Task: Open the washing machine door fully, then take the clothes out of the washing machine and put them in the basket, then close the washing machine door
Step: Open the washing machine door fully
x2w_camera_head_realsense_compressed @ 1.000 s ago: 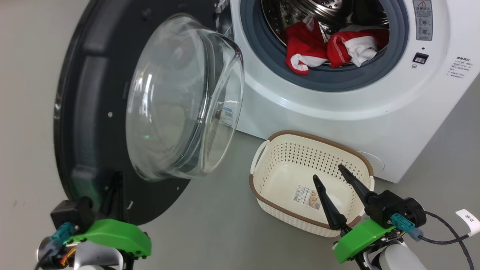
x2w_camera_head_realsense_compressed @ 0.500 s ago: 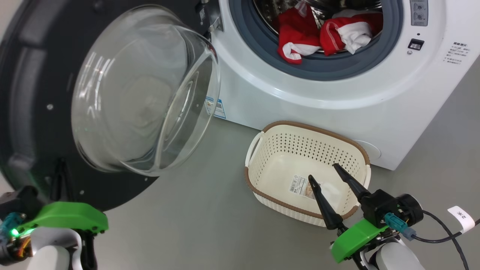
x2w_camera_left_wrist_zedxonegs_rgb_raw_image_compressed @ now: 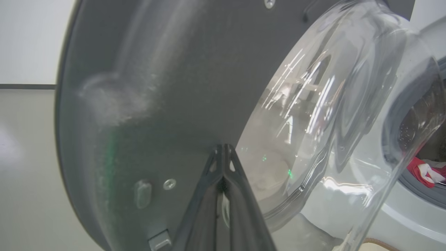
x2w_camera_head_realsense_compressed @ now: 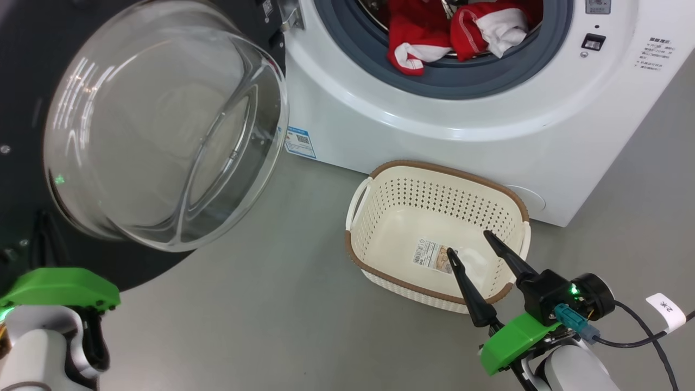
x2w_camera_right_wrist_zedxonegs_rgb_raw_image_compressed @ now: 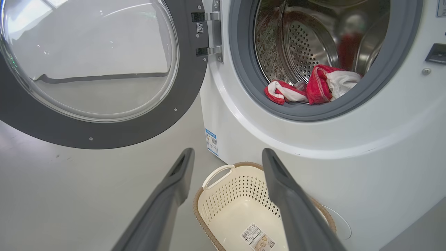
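The washing machine (x2w_camera_head_realsense_compressed: pixel 434 136) stands open, its steel drum holding the red and white clothes (x2w_camera_head_realsense_compressed: pixel 450 30) just behind the grey gasket. The washing machine door (x2w_camera_head_realsense_compressed: pixel 163 136) hangs swung out to the left, glass bowl facing me. My left gripper (x2w_camera_left_wrist_zedxonegs_rgb_raw_image_compressed: pixel 223 148) is shut, with nothing between its fingers, its tips at the door's dark inner face beside the glass. The cream basket (x2w_camera_head_realsense_compressed: pixel 450 171) sits empty on the floor before the machine. My right gripper (x2w_camera_head_realsense_compressed: pixel 468 242) hovers open above the basket's near right corner. In the right wrist view the clothes (x2w_camera_right_wrist_zedxonegs_rgb_raw_image_compressed: pixel 313 87), door (x2w_camera_right_wrist_zedxonegs_rgb_raw_image_compressed: pixel 104 134) and basket (x2w_camera_right_wrist_zedxonegs_rgb_raw_image_compressed: pixel 200 209) lie beyond the open right gripper (x2w_camera_right_wrist_zedxonegs_rgb_raw_image_compressed: pixel 228 153).
Grey floor spreads between the door and the basket. A blue label (x2w_camera_head_realsense_compressed: pixel 299 141) marks the machine's lower left corner. The door hinge (x2w_camera_right_wrist_zedxonegs_rgb_raw_image_compressed: pixel 209 33) is at the opening's left. A black cable with a white tag (x2w_camera_head_realsense_compressed: pixel 665 309) trails from my right wrist.
The door has swung wider to the left, uncovering the blue label, and my left arm went left with it. The head view has shifted. My right gripper stays open over the basket.
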